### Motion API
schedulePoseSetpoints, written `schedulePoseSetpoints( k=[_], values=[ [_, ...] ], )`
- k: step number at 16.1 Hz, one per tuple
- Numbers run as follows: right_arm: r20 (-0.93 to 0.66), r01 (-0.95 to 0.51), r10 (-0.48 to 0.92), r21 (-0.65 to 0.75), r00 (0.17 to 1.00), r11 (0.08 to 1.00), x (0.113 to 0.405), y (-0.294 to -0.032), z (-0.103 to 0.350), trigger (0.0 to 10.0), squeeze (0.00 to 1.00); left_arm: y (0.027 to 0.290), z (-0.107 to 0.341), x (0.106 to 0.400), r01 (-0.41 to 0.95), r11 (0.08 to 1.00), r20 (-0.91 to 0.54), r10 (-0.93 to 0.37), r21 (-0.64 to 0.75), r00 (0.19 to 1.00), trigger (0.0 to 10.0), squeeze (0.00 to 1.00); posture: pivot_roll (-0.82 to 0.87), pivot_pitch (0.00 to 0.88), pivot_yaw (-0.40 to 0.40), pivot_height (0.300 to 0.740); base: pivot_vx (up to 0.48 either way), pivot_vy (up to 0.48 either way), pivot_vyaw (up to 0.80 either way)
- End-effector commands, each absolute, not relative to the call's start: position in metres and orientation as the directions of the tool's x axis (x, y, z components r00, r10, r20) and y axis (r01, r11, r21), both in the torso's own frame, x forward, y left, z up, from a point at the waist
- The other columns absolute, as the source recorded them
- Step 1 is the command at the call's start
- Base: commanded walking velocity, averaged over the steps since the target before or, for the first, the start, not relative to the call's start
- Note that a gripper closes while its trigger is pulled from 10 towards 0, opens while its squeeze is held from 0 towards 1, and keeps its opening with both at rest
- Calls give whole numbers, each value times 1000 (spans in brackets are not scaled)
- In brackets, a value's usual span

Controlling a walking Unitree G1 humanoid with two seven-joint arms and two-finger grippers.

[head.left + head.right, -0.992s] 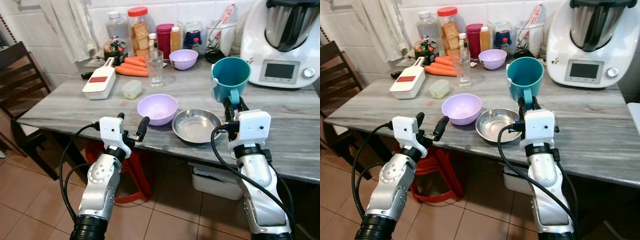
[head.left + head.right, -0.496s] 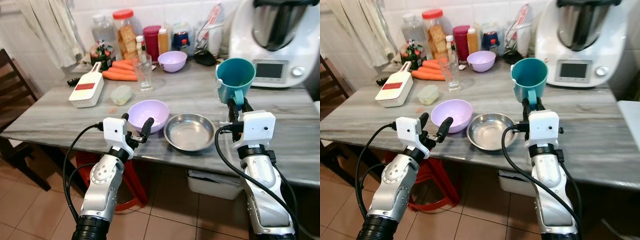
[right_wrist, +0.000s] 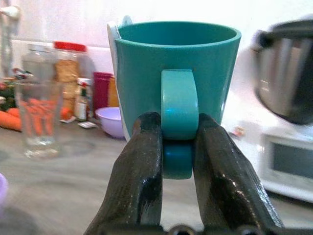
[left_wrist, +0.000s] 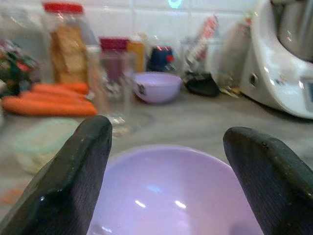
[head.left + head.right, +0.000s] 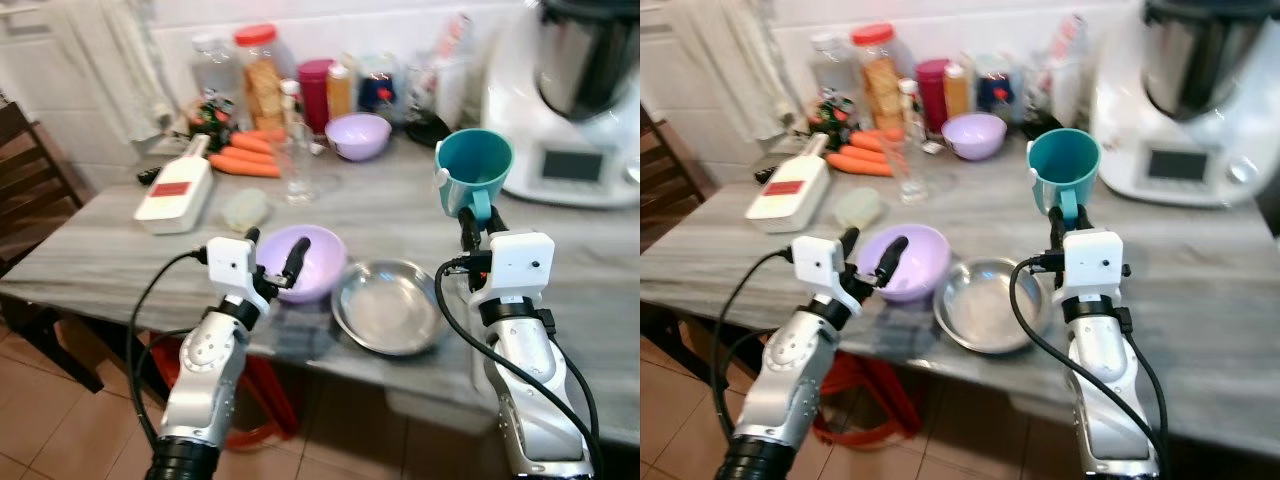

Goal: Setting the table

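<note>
Right wrist view shows the right tool (image 3: 178,147) clamped on the handle of the teal mug (image 3: 178,73), held upright above the grey worktop (image 5: 120,250). Seen from the head, the mug sits at 2 o'clock of the steel bowl (image 5: 388,305). The left tool (image 5: 273,258) spreads wide (fingers either side) at the near rim of the lilac bowl (image 5: 310,262), at 9 o'clock of the steel one.

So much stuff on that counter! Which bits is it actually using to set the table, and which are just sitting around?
In use:
teal mug, held by the right gripper
near purple bowl, between the open left gripper fingers
steel bowl

Lying about:
carrots
glass
far purple bowl
jars
grater
</note>
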State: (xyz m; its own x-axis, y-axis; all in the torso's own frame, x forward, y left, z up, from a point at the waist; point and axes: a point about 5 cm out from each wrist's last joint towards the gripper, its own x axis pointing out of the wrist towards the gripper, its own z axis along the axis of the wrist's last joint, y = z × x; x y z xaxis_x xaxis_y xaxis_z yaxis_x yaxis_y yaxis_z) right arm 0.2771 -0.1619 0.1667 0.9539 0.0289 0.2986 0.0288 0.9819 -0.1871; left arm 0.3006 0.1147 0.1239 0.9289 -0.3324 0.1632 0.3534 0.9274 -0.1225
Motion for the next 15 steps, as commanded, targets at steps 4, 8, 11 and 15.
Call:
schedulePoseSetpoints(
  k=[4, 8, 11, 15],
  values=[
    [315, -17, 64, -150, 947, 989, 278, -152, 172, 10000, 0, 133, 124, 294, 304, 948, 167, -286, -95, 943, 10000, 0, -102, 0, 116, 740, 85, 0, 0],
    [267, -24, 54, -114, 962, 993, 279, -158, 167, 10000, 0, 150, 115, 278, 313, 948, 130, -304, -60, 944, 10000, 0, -99, 0, 114, 740, 0, 0, 0],
    [204, -23, 36, -66, 978, 998, 283, -164, 159, 10000, 0, 161, 107, 269, 383, 921, 87, -377, -75, 922, 10000, 0, -95, 1, 111, 740, 0, 0, 0],
    [149, 7, -1, -44, 989, 999, 288, -178, 155, 10000, 0, 157, 104, 260, 502, 859, 60, -499, -100, 865, 10000, 0, -95, 7, 112, 740, 0, 0, 0]
  ],
)
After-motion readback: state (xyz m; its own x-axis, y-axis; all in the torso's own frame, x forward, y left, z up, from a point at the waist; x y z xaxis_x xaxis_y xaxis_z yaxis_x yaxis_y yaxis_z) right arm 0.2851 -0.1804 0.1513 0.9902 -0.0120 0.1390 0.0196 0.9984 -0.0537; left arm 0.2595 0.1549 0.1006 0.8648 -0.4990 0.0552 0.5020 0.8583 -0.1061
